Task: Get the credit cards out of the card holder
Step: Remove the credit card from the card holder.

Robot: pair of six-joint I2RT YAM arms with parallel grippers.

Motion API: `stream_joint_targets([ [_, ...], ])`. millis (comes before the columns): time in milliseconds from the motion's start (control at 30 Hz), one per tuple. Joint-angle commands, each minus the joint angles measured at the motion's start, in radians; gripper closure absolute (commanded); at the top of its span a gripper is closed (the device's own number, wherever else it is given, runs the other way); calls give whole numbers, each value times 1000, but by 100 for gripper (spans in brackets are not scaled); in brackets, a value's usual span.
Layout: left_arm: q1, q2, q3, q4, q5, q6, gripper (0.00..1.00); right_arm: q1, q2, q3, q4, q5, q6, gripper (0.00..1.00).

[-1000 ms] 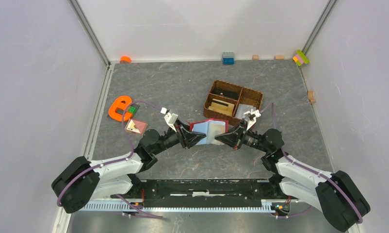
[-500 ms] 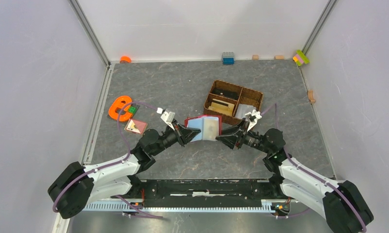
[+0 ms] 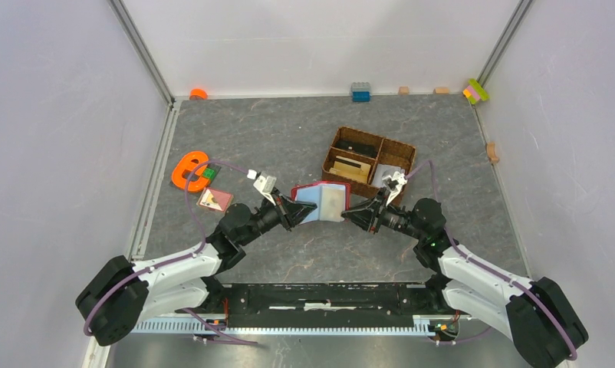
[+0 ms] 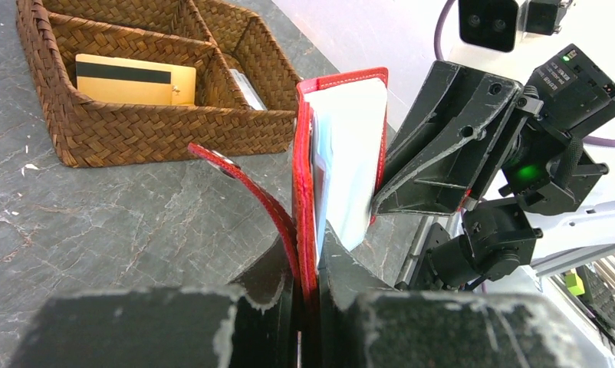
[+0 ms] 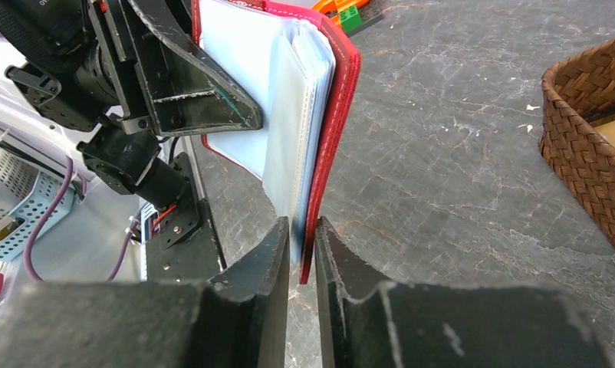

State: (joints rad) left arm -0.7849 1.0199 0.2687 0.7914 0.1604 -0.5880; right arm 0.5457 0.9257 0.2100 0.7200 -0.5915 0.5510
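Left gripper (image 3: 295, 211) clamped on the card holder (image 3: 321, 201) at its left cover, right gripper (image 3: 348, 215) pinching its right edge, we see pale sleeves (image 4: 352, 146) inside it, 1 tan card (image 4: 134, 79) in the wicker basket (image 4: 136, 134) beyond, arms angled inward

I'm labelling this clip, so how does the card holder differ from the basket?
The card holder is red and smooth; the basket is brown wicker. The card holder is pinched upright between the left gripper and right gripper; the basket rests on the table. Only the basket shows a card.
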Motion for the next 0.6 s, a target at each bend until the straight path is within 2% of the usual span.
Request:
stream_joint_targets([
  [0,6,-8,30,66,36,-5,98,4,-8,51,-26,25,-40,80],
  [300,4,79,81,112,206,0,98,11,30,67,-41,17,-40,88],
  [433,3,97,91,113,221,0,98,20,42,72,-35,10,-41,86],
  [567,1,109,101,97,218,0,98,26,45,73,-31,9,-40,75],
])
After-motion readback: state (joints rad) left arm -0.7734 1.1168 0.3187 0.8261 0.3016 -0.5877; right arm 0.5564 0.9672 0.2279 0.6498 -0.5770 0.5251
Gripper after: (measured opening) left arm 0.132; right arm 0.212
